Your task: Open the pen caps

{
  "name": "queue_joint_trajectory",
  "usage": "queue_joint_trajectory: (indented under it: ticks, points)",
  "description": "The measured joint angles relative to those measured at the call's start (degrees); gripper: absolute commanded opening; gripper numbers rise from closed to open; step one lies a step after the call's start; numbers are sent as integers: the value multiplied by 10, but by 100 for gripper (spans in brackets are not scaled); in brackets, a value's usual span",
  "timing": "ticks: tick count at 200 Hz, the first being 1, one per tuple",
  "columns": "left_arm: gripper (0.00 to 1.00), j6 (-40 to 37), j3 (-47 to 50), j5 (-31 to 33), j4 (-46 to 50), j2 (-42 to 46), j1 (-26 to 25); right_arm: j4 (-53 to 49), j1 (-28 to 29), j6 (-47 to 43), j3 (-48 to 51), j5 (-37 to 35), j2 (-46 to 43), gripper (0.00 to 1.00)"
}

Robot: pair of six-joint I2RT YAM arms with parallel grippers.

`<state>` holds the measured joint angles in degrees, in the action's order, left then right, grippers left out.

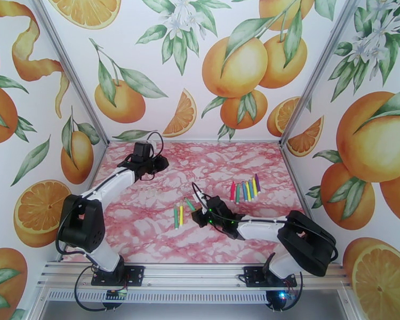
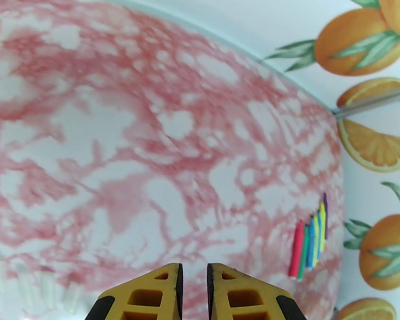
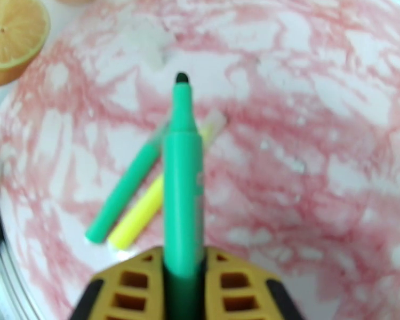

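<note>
Fingers of the right end effector are clamped on a green pen. Its long axis runs straight out from the wrist, and its dark bare tip leads. In the top view it points far-left over the worktop. A pale mark on its barrel is too blurred to read.

Just below it a loose green pen and a loose yellow pen lie side by side, not quite touching, near mid-worktop. Their far ends look pale but blurred.

The left end effector is closed to a thin slit on nothing, over bare marble near the far-left corner.

A row of pens lies towards the right wall, axes running near to far, slightly fanned. They have no caps on, and their dark tips show.

Open marble lies between the two groups. Printed walls close three sides, and a metal rail edges the near one.
</note>
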<state>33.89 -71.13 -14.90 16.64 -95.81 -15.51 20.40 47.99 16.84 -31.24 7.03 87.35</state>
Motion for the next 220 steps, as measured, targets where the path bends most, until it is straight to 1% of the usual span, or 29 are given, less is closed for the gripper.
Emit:
queue_joint_trajectory:
  ticks: [60,117,162,220]
  points:
    - [0,-25,-9,-14,6,0,-11,-3,0,0,0,-12,-15,0]
    - [0,-89,-36,-13,87,0,-20,-29,-14,1,-24,-68,-16,0]
    - [0,-136,-49,12,161,-8,-46,-47,-54,19,-43,-101,-19,0]
    - [0,-175,-87,68,235,-60,-92,-105,-92,53,-66,-153,-20,0]
